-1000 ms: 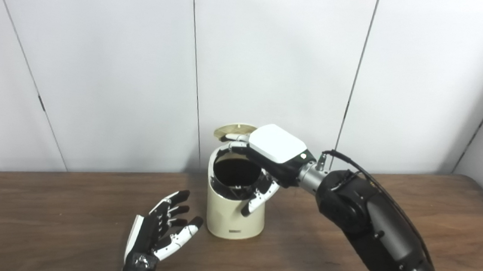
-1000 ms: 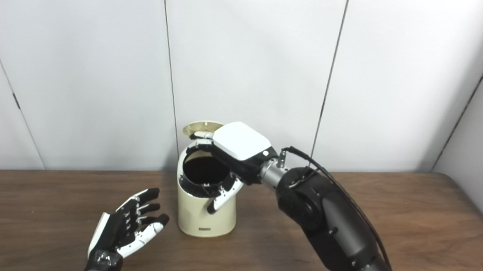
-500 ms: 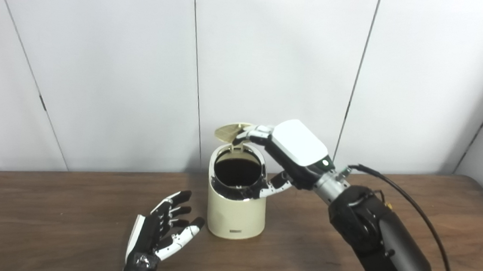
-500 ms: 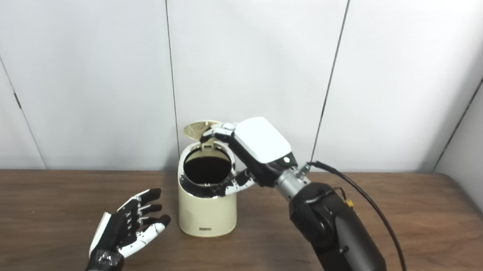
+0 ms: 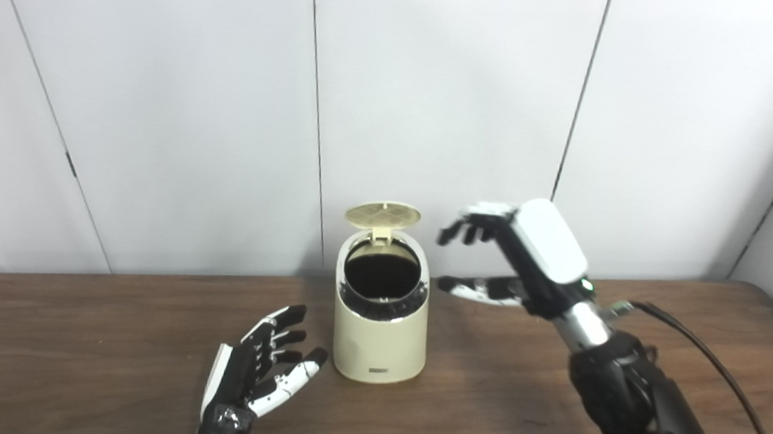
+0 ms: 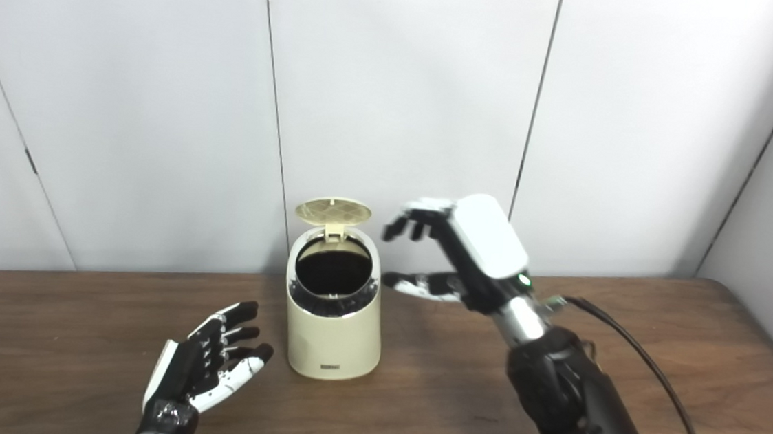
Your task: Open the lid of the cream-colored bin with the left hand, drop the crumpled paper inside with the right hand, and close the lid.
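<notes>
The cream-colored bin [image 5: 379, 337] stands upright on the wooden table [image 5: 73, 344], its round lid [image 5: 383, 215] tipped up at the back and its dark inside showing. No crumpled paper is visible in either view. My right hand [image 5: 514, 258] is open and empty, held in the air to the right of the bin's top and apart from it. My left hand [image 5: 257, 372] is held open and empty above the table, just left of the bin's base. In the right eye view the bin [image 6: 331, 330] and both hands [image 6: 466, 251] [image 6: 205, 368] show the same.
A white panelled wall [image 5: 436, 110] runs close behind the bin. A black cable [image 5: 725, 382] trails from my right wrist over the right part of the table.
My right hand has lifted off the bin's rim and lid and pulled back to the right, fingers spread. The lid still stands open. My left hand has not moved.
</notes>
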Robot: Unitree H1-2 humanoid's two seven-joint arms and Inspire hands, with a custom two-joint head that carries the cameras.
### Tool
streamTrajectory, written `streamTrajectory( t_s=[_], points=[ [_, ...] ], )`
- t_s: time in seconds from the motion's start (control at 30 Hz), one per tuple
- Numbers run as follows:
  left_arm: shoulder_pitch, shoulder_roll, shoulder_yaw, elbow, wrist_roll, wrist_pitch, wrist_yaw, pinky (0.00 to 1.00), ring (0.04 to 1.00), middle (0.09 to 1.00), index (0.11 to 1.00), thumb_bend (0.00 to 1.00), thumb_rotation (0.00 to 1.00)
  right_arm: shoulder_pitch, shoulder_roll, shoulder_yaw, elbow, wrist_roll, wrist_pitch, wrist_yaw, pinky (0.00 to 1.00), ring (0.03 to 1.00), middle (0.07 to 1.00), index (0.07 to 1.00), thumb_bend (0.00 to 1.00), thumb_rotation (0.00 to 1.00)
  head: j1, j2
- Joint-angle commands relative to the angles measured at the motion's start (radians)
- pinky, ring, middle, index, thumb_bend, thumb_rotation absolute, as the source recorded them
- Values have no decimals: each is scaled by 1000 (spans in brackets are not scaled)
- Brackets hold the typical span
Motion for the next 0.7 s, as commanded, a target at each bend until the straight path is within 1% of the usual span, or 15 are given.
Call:
streamTrajectory(
  t_s=[0.0, 0.03, 0.07, 0.13, 0.2, 0.23, 0.27, 0.3, 0.33, 0.4, 0.47, 0.57, 0.67],
  points=[
    [-30, 1, 2, -17, -2, -38, 1, 700, 782, 850, 845, 658, 289, -14, 9, -41, -7, 94, -35, -36, 404, 452, 482, 514, 521, 33, -1, 0],
    [-29, 1, 2, -19, -4, -36, 0, 703, 783, 851, 845, 654, 280, 1, 20, -56, -3, 138, -29, -31, 427, 450, 473, 519, 523, 15, 0, 0],
    [-29, 1, 3, -21, -7, -34, -2, 704, 784, 852, 845, 652, 277, 16, 30, -70, -1, 175, -10, -22, 421, 449, 471, 519, 523, 10, 0, 0],
    [-28, 1, 4, -21, -11, -33, -4, 701, 786, 854, 846, 648, 268, 37, 43, -88, -3, 224, 31, 5, 360, 441, 472, 518, 524, 4, -1, -1],
    [-28, 2, 6, -21, -20, -33, -8, 696, 787, 855, 845, 652, 264, 73, 52, -95, -31, 275, 145, 75, 358, 455, 481, 513, 525, 7, -1, -1],
    [-28, 2, 8, -21, -25, -34, -10, 694, 787, 855, 845, 661, 265, 92, 53, -93, -50, 286, 195, 105, 381, 482, 570, 504, 523, 91, -1, -1],
    [-28, 3, 8, -20, -29, -34, -12, 693, 788, 856, 845, 664, 266, 109, 53, -89, -67, 295, 224, 127, 399, 499, 606, 501, 522, 120, -1, -1],
    [-28, 4, 9, -21, -32, -35, -13, 692, 787, 856, 845, 667, 268, 124, 53, -85, -79, 305, 236, 142, 418, 519, 633, 591, 656, 146, -2, -1],
    [-28, 5, 10, -21, -33, -35, -15, 692, 788, 856, 844, 668, 270, 133, 54, -83, -87, 311, 242, 152, 438, 541, 660, 651, 738, 144, -2, -1],
    [-27, 8, 10, -23, -34, -36, -16, 694, 790, 856, 845, 667, 272, 159, 64, -86, -92, 331, 237, 157, 465, 563, 688, 686, 783, 137, 1, 0],
    [-27, 12, 10, -27, -34, -35, -16, 694, 791, 857, 846, 665, 274, 176, 75, -88, -82, 349, 215, 153, 487, 579, 706, 700, 792, 127, 8, 4],
    [-26, 18, 10, -33, -31, -33, -15, 687, 787, 855, 846, 675, 295, 192, 98, -87, -36, 363, 154, 125, 491, 607, 736, 727, 787, 187, 18, 7],
    [-24, 18, 10, -35, -36, -36, -17, 690, 790, 857, 847, 679, 297, 200, 124, -88, -4, 370, 125, 103, 485, 616, 748, 737, 792, 212, 30, 9]
  ],
)
